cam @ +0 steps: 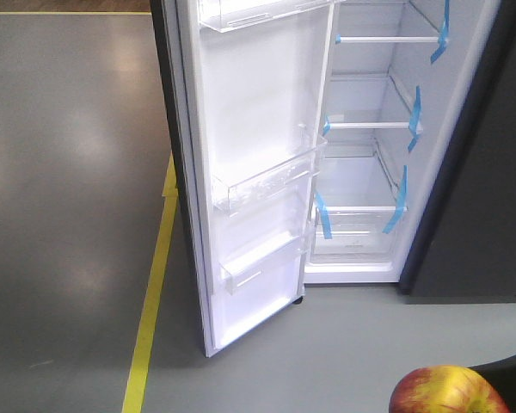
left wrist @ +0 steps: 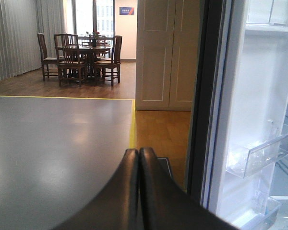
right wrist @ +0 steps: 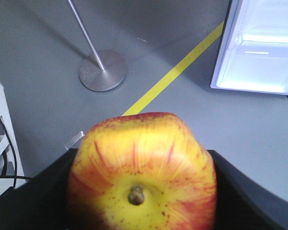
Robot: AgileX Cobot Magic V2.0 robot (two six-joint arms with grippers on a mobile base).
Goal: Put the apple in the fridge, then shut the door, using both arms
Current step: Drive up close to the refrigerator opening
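Fridge [cam: 365, 172] stands open in the front view's upper right, its door [cam: 258, 112] swung out across the centre. The apple [cam: 447, 391] peeks in at the bottom right corner, well apart from the shelves.

Left wrist view: the left claw [left wrist: 139, 165], bottom centre, has its fingers pressed together on nothing, with the door at right.

Right wrist view: the right claw [right wrist: 143, 191] is clamped on the apple, which fills the lower middle, stem end towards the camera.
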